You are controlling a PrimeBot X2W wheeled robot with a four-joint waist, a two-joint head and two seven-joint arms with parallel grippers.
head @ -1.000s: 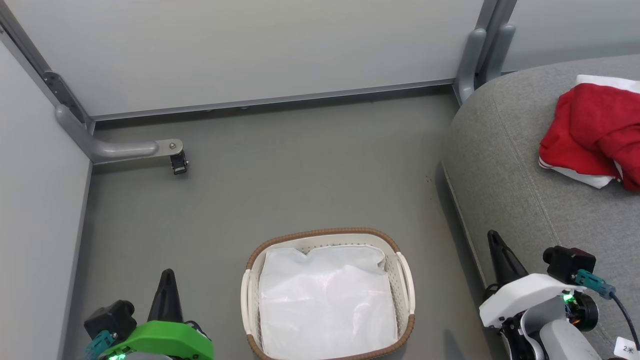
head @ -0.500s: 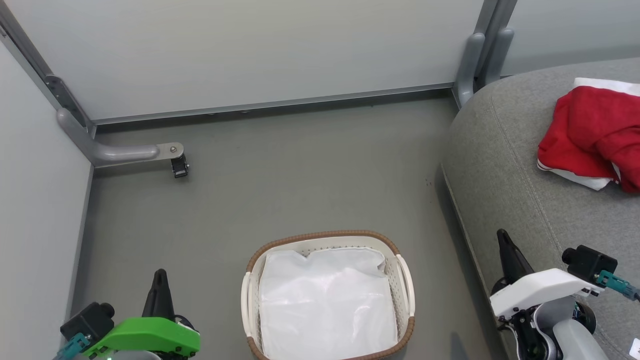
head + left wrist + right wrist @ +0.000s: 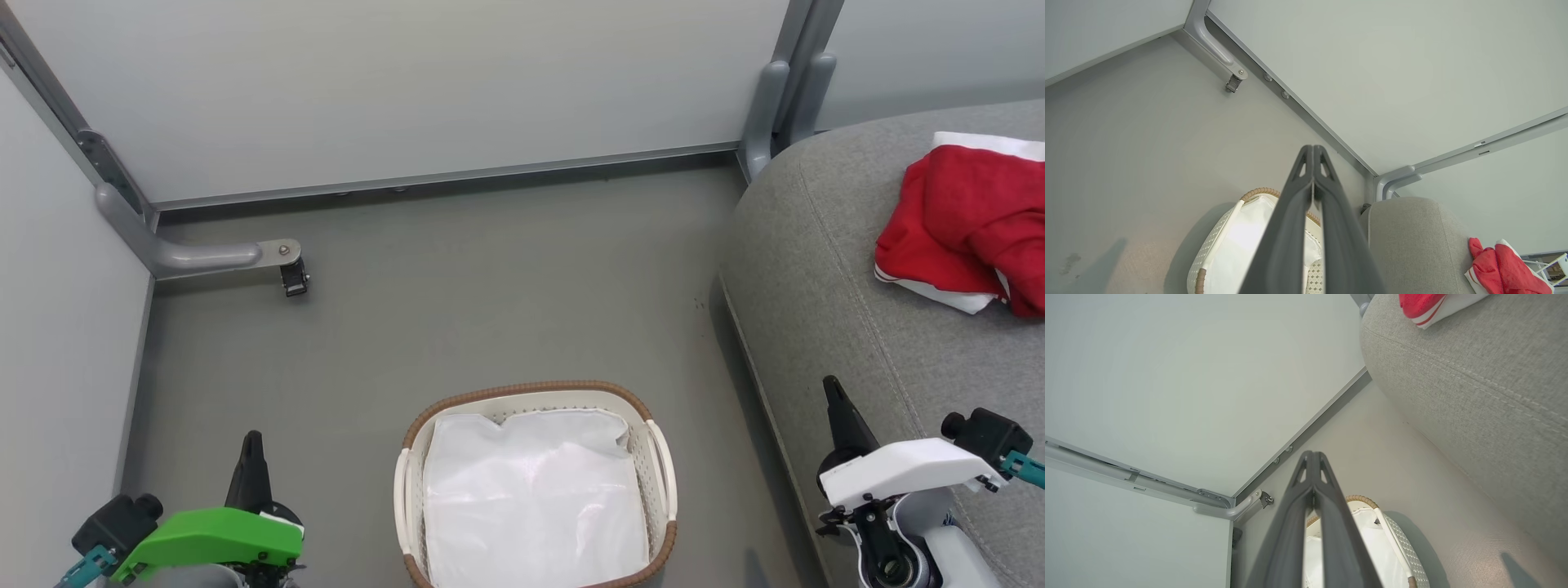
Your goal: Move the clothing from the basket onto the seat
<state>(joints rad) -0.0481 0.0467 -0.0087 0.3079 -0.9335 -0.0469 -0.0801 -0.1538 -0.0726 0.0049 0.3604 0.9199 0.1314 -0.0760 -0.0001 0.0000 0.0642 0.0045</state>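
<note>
Red clothing with white trim lies bunched on the grey seat at the right; it also shows as clothing and clothing in the wrist views. The basket stands on the floor at bottom centre, holding just a white liner sheet. My left gripper is shut and empty, low at the left of the basket. My right gripper is shut and empty, over the seat's front edge. Both wrist views show the fingers pressed together, left gripper and right gripper.
Pale partition walls stand behind and at the left, on grey metal feet with a small black caster. Another partition post stands by the seat's back corner. Grey floor spreads between the walls, basket and seat.
Both grippers have drifted outward in the head view, the left to the left, the right to the right. The camera has shifted slightly. The clothing stays on the seat.
</note>
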